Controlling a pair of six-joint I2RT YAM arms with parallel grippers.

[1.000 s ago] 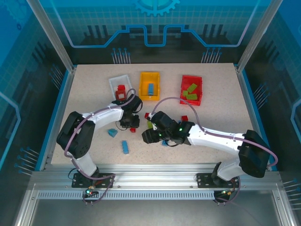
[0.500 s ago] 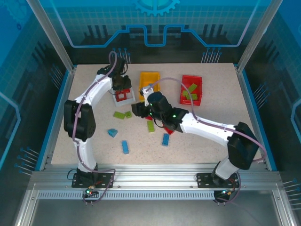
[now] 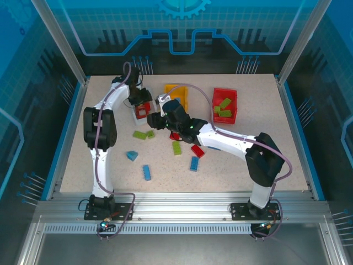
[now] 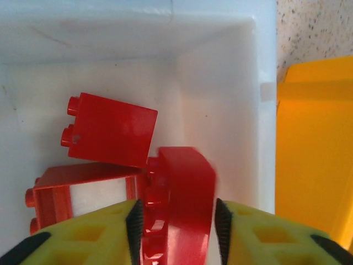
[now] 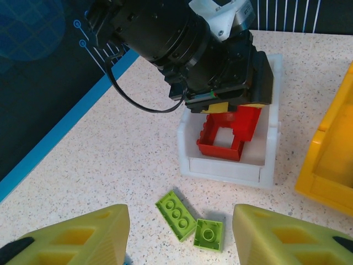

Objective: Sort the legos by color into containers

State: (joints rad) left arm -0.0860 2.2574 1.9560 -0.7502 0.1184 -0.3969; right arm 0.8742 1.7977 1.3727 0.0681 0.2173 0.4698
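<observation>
Top view, table centre as the dial.

Near, 7 o'clock: one blue brick (image 3: 146, 172), another blue brick (image 3: 131, 155) just beyond it. A third blue brick (image 3: 194, 163) lies at 6 o'clock.

Mid-table: a loose green brick (image 3: 177, 147) and a loose red brick (image 3: 197, 150), close together but apart.

Right gripper (image 5: 179, 223): fingers spread, holding nothing. It hovers over a green pair (image 5: 177, 214) lying just on the near side of the white bin (image 5: 265, 165).

Left gripper (image 4: 176, 210): opening, letting go of a red brick (image 4: 185, 176) over the white bin's interior at 11 o'clock. A red block (image 4: 110, 130) and a red frame (image 4: 83, 190) lie inside.

Far: yellow bin (image 3: 181, 91) at 12 o'clock, red bin (image 3: 231, 93) at 1 o'clock with green pieces (image 3: 223, 105) in it.

Handling (judgement): the bricks look light, rigid and glossy, so likely slippery. Pinch across the flat long sides, not the studs.

No legible writing or brand on bricks or bins.
</observation>
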